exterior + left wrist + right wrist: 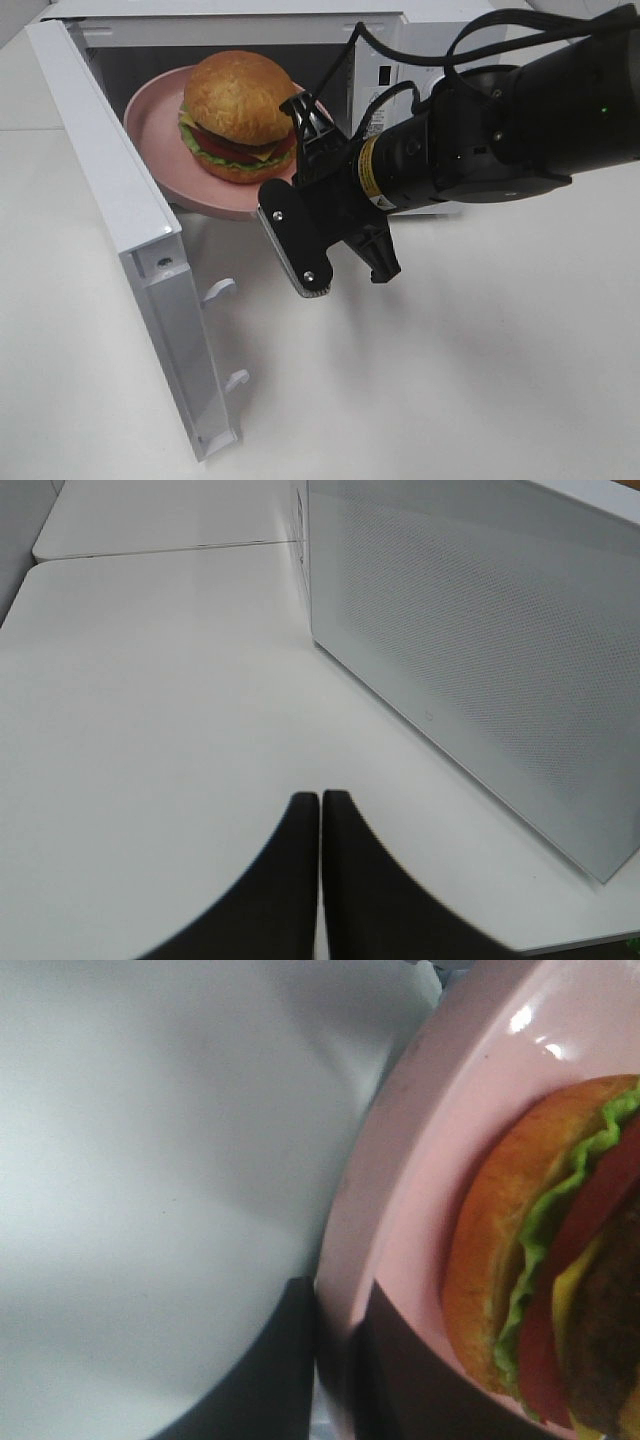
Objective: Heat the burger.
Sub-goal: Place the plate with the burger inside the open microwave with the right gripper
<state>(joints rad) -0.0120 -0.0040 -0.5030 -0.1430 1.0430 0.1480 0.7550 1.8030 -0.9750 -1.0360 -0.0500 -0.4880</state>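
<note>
The burger point(240, 110), with a golden bun, lettuce, tomato and cheese, sits on a pink plate point(155, 135) in the mouth of the open white microwave point(385, 60). The plate's near edge sticks out past the opening. My right gripper point(300, 150) is shut on the plate's near-right rim. In the right wrist view its dark fingers point(290, 1370) clamp the plate rim point(420, 1160), with the burger point(540, 1260) close behind. My left gripper point(320, 810) is shut and holds nothing, high over the table beside the microwave's perforated outer wall point(480, 660). It does not show in the exterior high view.
The microwave door point(110, 180) is swung wide open toward the front left, with its latch hooks point(218, 290) pointing right. The white table point(480, 380) spreads in front of and to the right of the microwave. My right arm point(520, 120) reaches in from the right.
</note>
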